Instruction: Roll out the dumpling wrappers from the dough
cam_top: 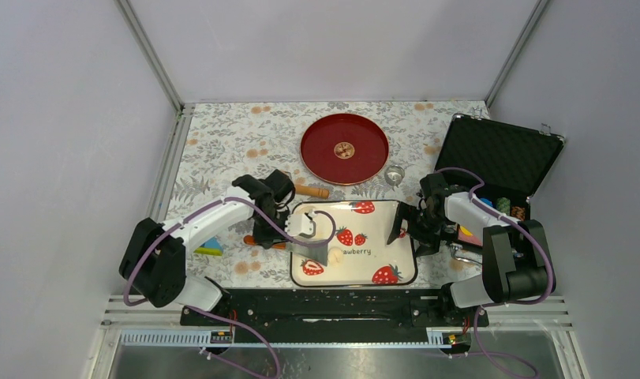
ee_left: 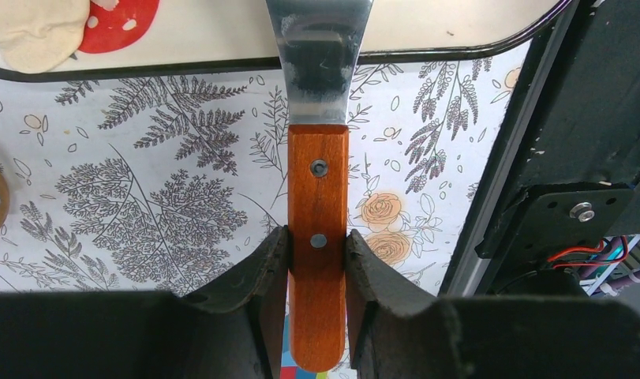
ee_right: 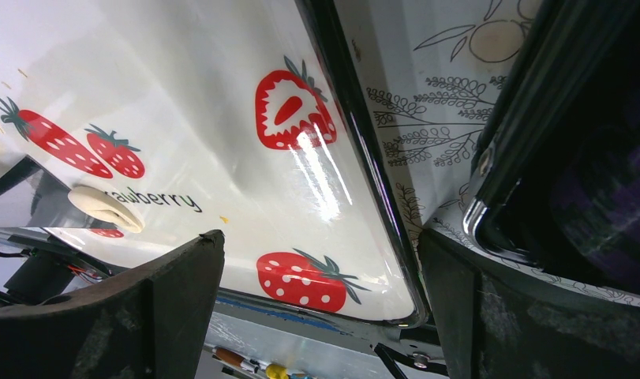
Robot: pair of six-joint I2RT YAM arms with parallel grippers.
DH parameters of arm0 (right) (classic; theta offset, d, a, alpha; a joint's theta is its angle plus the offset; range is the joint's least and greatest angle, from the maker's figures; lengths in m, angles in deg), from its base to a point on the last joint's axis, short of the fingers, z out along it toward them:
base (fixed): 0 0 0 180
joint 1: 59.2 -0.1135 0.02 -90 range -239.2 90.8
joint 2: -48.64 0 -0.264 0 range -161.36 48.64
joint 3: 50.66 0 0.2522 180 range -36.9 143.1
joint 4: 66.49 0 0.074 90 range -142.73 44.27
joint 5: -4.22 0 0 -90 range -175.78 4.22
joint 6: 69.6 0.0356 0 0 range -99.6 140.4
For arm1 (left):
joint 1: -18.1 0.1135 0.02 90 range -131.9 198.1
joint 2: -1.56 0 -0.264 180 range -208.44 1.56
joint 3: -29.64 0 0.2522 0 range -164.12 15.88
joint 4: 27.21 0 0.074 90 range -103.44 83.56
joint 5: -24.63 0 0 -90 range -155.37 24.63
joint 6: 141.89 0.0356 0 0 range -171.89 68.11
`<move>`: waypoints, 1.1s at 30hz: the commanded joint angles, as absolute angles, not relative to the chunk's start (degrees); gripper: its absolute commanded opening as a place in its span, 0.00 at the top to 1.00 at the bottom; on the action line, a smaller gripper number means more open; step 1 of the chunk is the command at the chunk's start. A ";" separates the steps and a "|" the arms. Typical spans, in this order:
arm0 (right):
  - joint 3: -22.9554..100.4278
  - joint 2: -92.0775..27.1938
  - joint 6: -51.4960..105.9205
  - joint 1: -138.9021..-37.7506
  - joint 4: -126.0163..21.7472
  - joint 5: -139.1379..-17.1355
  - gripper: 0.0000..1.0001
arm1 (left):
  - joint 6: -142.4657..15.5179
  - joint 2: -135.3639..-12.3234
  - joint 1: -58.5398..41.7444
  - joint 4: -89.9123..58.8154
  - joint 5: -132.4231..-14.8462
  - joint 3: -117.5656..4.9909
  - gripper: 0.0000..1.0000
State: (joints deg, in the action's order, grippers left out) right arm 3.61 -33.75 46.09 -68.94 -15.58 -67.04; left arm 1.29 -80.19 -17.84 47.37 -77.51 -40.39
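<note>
Two pieces of dough (cam_top: pixel 334 254) are all there is to work with, and I can't spot any finished wrappers. Going left to right: the left gripper (ee_left: pixel 317 245) has its jaws clamped on the wooden handle of a scraper (ee_left: pixel 320 142), metal blade reaching over the rim of the strawberry tray (cam_top: pixel 379 241). One piece sits on that tray in the near-left part, right by the printed word, at the front edge of the blade and touching it. It looks soft, light and probably tacky, so I'd guess pinching would just squash and smear it. Sliding the blade under its edge or pressing from the top seems safer. The wooden roller (cam_top: pixel 311 191) lies on the table just behind the tray; it's stiff, so grab it mid-length. Over the tray's right side the right gripper (ee_right: pixel 320 260) hovers with jaws wide apart, holding nothing.
</note>
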 commanded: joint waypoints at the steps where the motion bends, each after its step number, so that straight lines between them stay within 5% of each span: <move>1: 3.20 -34.31 45.29 -69.22 -16.92 -64.73 0.01 | 2.76 -80.79 -17.93 47.66 -76.71 -42.36 1.00; 33: 3.49 -35.17 44.87 -69.22 -17.08 -64.47 0.01 | 2.18 -85.79 -22.66 47.40 -74.16 -44.57 1.00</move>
State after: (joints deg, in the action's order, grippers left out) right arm 3.61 -33.90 46.09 -68.94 -15.54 -67.04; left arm 1.69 -85.29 -22.17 47.09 -73.67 -42.01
